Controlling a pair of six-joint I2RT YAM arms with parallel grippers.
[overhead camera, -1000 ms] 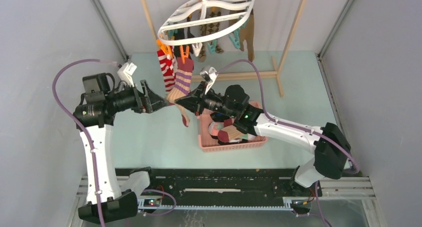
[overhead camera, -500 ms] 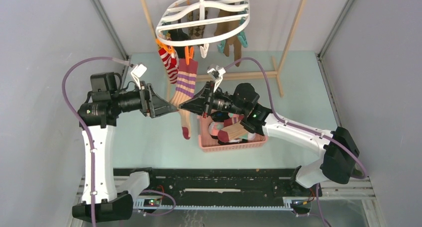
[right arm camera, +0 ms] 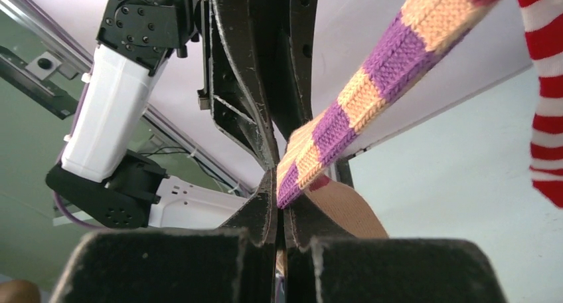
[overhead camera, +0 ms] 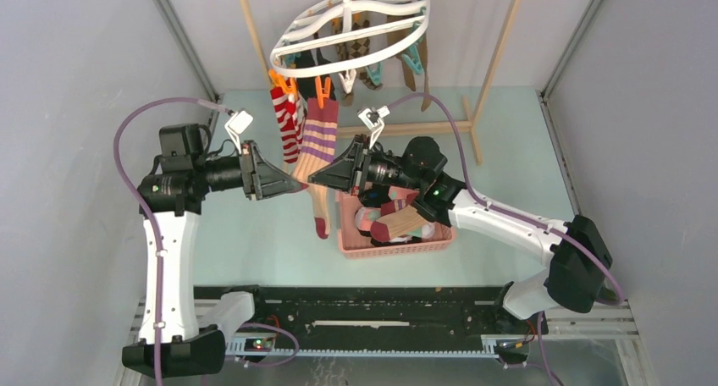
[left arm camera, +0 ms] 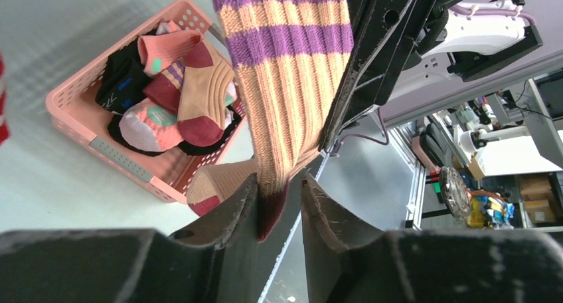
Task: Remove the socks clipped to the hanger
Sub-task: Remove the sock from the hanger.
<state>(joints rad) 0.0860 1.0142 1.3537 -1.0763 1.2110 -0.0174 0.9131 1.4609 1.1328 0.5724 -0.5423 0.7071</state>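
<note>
Purple-striped sock (overhead camera: 315, 149) hanging from an orange clip (overhead camera: 322, 88) on the hanger (overhead camera: 345, 18), just beside a red-and-white striped sock (overhead camera: 286, 124). Pinched at its tan lower part between the fully closed fingers of the right gripper (right arm camera: 282, 183). Flanked from the opposite side by the left gripper (left arm camera: 279, 183), jaws narrowly apart with the fabric between them; firm contact impossible to tell. Below and behind, a pink basket (left arm camera: 70, 120) holding loose socks (left arm camera: 172, 97).
</note>
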